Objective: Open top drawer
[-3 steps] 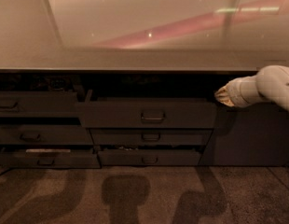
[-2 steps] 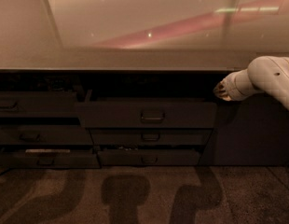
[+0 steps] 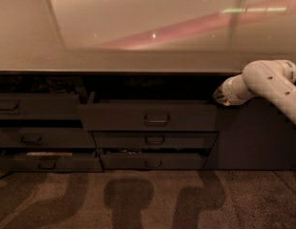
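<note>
The top drawer (image 3: 119,117) is the wide dark front in the middle column under the counter. It stands pulled out a little from the cabinet, with a dark gap above it. Its loop handle (image 3: 156,119) sits at its centre. My gripper (image 3: 220,96) is at the end of the white arm (image 3: 269,80) that comes in from the right. It sits at the drawer's upper right corner, well right of the handle. Its fingers are visible against the dark.
The pale counter top (image 3: 138,56) runs across above the drawers. Two shallower drawers (image 3: 155,140) lie below the top one. A left column of drawers (image 3: 38,137) stands partly open. The floor (image 3: 148,199) is dark carpet with shadows.
The arm's elbow has lifted and bent, while the gripper end stays near the drawer's upper right corner. The drawer front has not moved.
</note>
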Available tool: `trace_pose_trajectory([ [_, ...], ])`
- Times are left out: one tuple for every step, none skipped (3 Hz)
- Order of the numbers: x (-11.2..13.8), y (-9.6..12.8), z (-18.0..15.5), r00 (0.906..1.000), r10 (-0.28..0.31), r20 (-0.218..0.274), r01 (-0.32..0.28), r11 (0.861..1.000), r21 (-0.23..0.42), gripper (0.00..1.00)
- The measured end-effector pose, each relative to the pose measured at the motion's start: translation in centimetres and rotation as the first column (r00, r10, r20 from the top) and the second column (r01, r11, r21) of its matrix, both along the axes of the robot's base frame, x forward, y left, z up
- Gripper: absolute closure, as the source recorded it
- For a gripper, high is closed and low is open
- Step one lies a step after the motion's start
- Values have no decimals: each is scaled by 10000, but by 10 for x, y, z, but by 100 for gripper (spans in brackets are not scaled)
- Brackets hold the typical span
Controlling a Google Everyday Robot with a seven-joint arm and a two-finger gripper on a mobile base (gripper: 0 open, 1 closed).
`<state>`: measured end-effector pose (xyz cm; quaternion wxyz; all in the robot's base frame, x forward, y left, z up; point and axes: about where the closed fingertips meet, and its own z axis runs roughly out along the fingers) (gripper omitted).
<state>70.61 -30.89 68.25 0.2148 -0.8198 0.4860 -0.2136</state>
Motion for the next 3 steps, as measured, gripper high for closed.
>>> trace_pose_trajectory([
  [2,18,-24,9990,296,-339,-318,9972,-681,100],
  [2,18,-24,9990,295,-339,-317,9972,-683,100],
  [-4,12,-25,9995,141,-280,-166,9957,-914,81],
])
